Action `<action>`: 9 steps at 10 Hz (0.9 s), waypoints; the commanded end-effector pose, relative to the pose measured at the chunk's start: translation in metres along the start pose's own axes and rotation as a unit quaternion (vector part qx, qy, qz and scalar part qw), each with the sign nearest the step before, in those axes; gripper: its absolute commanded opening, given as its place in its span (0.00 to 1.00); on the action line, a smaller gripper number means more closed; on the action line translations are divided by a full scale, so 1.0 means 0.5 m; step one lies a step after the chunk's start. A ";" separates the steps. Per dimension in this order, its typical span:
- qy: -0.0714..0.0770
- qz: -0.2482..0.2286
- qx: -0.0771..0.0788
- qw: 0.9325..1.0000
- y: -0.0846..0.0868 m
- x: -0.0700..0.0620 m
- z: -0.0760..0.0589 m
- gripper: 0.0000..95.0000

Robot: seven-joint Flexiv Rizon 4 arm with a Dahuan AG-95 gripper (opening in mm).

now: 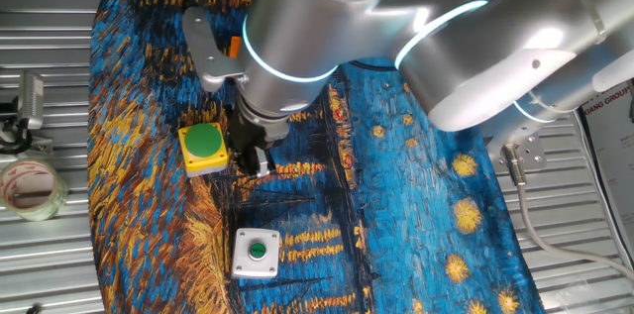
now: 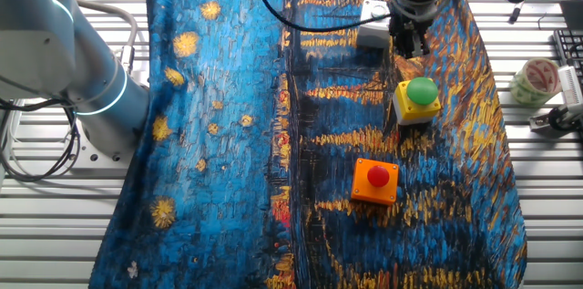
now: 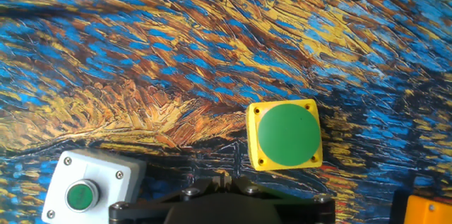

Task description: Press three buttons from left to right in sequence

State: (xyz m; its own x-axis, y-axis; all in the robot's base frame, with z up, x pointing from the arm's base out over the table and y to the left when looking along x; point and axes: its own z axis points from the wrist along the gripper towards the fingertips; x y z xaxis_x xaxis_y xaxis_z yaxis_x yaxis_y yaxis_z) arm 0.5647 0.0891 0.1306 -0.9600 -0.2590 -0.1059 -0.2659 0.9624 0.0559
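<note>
1. The yellow box (image 1: 204,149) with its large green button (image 3: 288,133) sits on the painted cloth (image 2: 228,143) and serves as the landmark.
2. The gripper (image 1: 256,158) hangs just beside the yellow box, on the side toward the white box, apart from both.
3. The white box (image 1: 257,253) with a small green button lies near the yellow box; in the other fixed view the arm partly hides it.
4. The orange box (image 2: 375,180) with a red button lies near the yellow box on the opposite side.
5. The fingers are together.
6. A tape roll (image 2: 535,81) rests off the cloth, beyond the yellow box.
</note>
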 end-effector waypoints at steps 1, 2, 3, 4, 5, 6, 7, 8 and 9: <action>0.014 -0.046 -0.015 0.999 0.001 -0.002 0.000 0.00; 0.014 -0.053 -0.017 0.998 0.001 -0.002 0.000 0.00; 0.010 -0.056 -0.015 0.998 0.001 -0.002 0.000 0.00; 0.009 -0.054 -0.014 0.998 0.001 -0.002 0.000 0.00; 0.008 -0.054 -0.010 0.998 0.001 -0.002 0.000 0.00; 0.008 -0.055 -0.010 0.998 0.001 -0.002 0.000 0.00; 0.009 -0.057 -0.009 0.998 0.001 -0.002 0.000 0.00; 0.008 -0.057 -0.011 0.998 0.001 -0.002 0.000 0.00; 0.016 -0.064 -0.011 0.998 0.001 -0.002 0.000 0.00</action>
State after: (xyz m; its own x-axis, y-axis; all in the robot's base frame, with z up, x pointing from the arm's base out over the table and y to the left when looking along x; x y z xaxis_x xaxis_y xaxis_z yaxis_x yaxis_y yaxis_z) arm 0.5645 0.0896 0.1310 -0.9226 -0.3757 -0.0877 -0.3820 0.9214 0.0717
